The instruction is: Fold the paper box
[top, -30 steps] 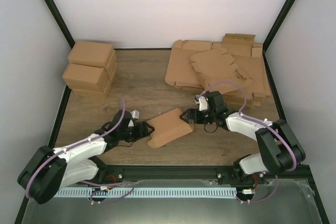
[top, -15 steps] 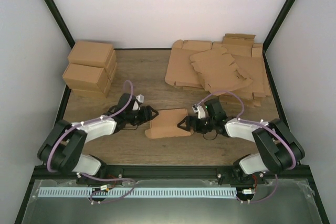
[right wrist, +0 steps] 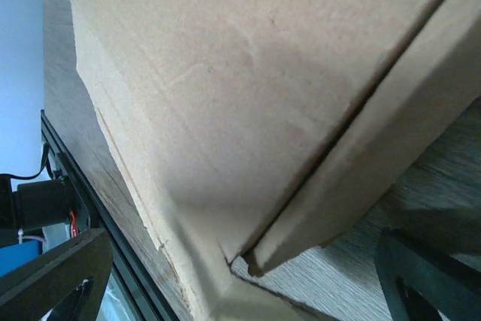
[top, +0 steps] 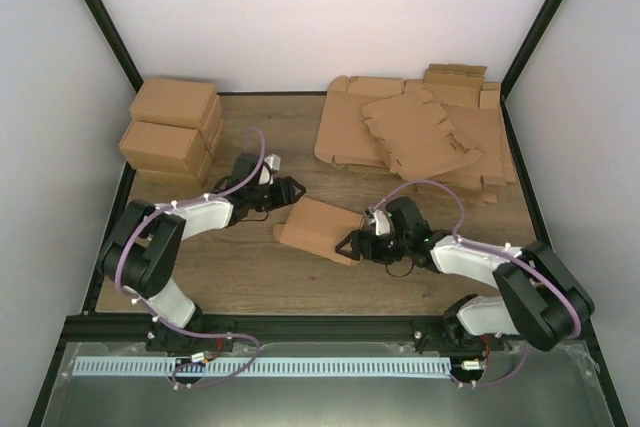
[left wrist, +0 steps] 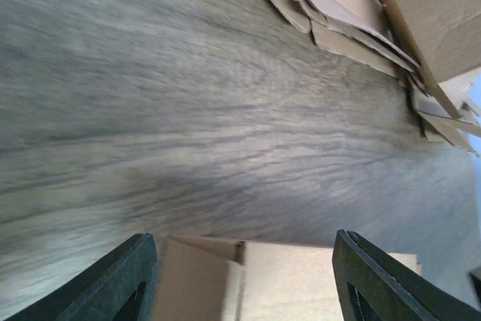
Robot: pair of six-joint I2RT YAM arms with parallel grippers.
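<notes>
The paper box (top: 318, 229) is a brown cardboard piece lying partly folded in the middle of the table. My left gripper (top: 291, 190) stands open at the box's far left edge. In the left wrist view a corner of the box (left wrist: 285, 280) lies between the spread fingers (left wrist: 128, 283). My right gripper (top: 350, 244) stands open at the box's near right corner. In the right wrist view the box (right wrist: 248, 73) fills the picture, with a folded side wall and a seam close in front of the wide-apart fingertips (right wrist: 52, 276).
A pile of flat cardboard blanks (top: 420, 137) covers the back right of the table and shows in the left wrist view (left wrist: 361, 13). Folded brown cartons (top: 170, 132) are stacked at the back left. Dark frame posts rise along both sides.
The left gripper has swung from the box's near left side to its far left edge. The box has turned and shifted. The right gripper has come nearer and opened a little wider.
</notes>
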